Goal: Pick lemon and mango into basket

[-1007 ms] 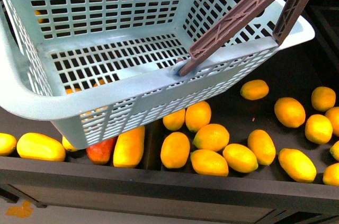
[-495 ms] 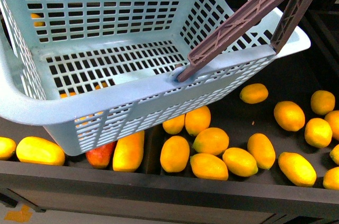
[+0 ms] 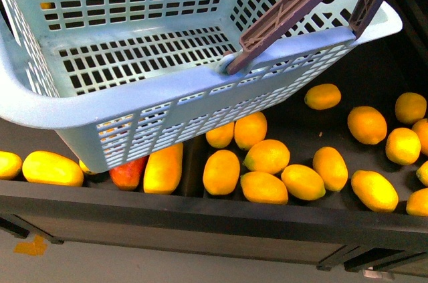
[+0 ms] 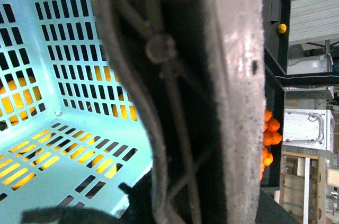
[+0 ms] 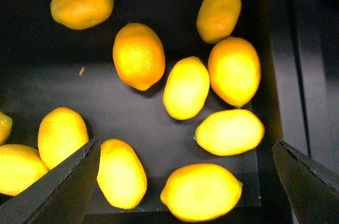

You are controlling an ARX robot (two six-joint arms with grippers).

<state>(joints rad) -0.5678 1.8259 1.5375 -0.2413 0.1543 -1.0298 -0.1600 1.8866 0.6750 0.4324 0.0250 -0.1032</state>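
Looking at the front view, the basket [image 3: 167, 99] eats up everything from 9 o'clock round to 1 o'clock. It's tilted, with nothing lying in it, and its brown handles [image 3: 294, 9] stick up toward 1 o'clock. It hangs in front of the dark tray [image 3: 301, 132] and blocks the far left part of it, with only bits of orange fruit peeking through the slots. Its low corner at 7 o'clock covers the tops of the mangoes [image 3: 164, 168] and of a reddish fruit [image 3: 127, 173] just beside one of them. One more mango lies in the clear at 8 o'clock.

The lemons [image 3: 267, 156] are all down on the tray. There's a tight bunch around 6 o'clock, several touching, and looser ones toward 3 o'clock.

The wrist views add what the front one doesn't. The right wrist view has the right gripper [image 5: 184, 147] with its fingers [image 5: 63, 181] spread wide above the looser lemons, touching none of them.

In the left wrist view a handle fills the middle, right up against the lens. The basket's inside is beside it, with yellow fruit glowing through the floor slots. A pile of orange fruit [image 4: 269, 128] shows far behind. I can't make out the left gripper's fingers, so I can't tell whether it's clamped or loose.
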